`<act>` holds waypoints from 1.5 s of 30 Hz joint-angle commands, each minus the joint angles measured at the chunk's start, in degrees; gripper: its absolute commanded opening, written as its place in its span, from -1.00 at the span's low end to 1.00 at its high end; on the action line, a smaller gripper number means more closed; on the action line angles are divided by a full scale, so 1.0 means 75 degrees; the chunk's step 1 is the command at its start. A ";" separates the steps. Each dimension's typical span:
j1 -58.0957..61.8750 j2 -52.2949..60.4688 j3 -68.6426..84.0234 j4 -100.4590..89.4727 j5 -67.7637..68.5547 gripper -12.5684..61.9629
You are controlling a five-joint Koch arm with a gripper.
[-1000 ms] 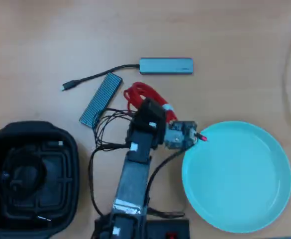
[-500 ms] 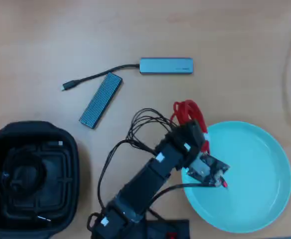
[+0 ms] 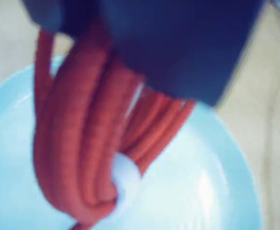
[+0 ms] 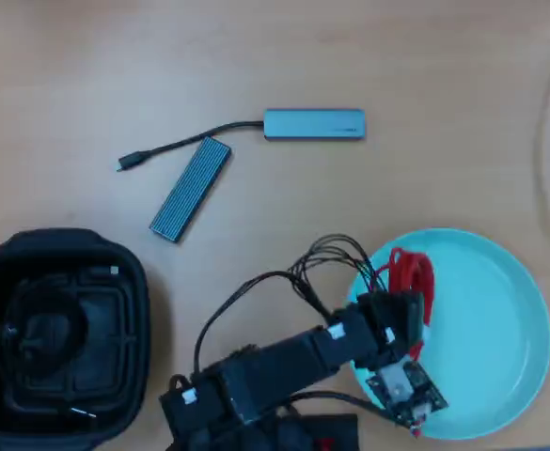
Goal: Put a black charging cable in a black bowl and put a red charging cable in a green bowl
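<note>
Fingers (image 4: 408, 305) are seen clamped on the red charging cable (image 4: 412, 278), which is held over the green bowl (image 4: 500, 329).

Red loops (image 3: 82, 143) are shown in the wrist view hanging from the dark fingers above the pale teal floor (image 3: 202, 191); whether the cable touches it cannot be told. At the overhead view's lower left, the black charging cable (image 4: 39, 329) is seen coiled inside the black bowl (image 4: 133, 282). Farther up the surface (image 4: 444, 75), a grey hub (image 4: 314, 124) and a ribbed blue-grey bar (image 4: 191, 189) are laid.
</note>
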 commanded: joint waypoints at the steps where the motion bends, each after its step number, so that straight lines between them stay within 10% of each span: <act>1: 0.0469 0.0270 0.0059 -0.0961 0.0164 -0.81; 22: 0.0164 -0.1066 0.3094 -0.5062 0.0328 0.43; 45: -0.1031 0.0187 0.3047 -0.7207 -0.0516 0.53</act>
